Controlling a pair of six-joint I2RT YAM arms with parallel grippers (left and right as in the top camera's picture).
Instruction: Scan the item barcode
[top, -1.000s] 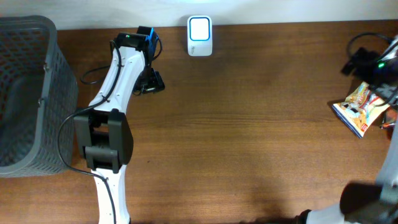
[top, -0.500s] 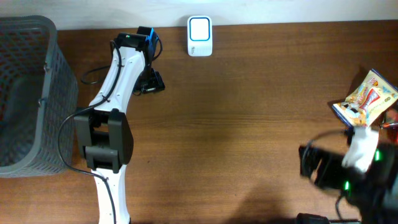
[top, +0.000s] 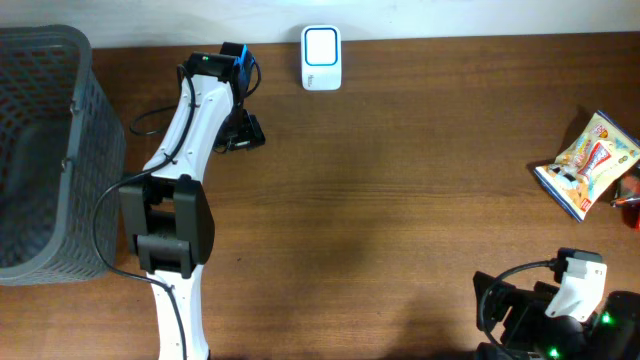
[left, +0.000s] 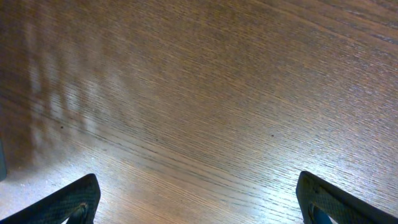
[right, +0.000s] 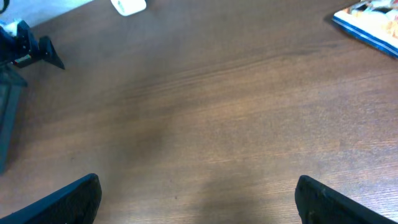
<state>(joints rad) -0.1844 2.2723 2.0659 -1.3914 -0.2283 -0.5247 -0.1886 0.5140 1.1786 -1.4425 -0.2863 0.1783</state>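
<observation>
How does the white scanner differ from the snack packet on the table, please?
The white scanner is plain and boxy; the snack packet is colourful and crinkled. The scanner sits at the far edge, squared to it; the packet lies skewed near the right edge. Both rest on the wooden table.

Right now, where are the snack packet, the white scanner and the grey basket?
snack packet (top: 586, 162), overhead view, middle of the wrapper
white scanner (top: 321, 58), overhead view, middle of its top face
grey basket (top: 104, 170), overhead view, its mesh side wall
</observation>
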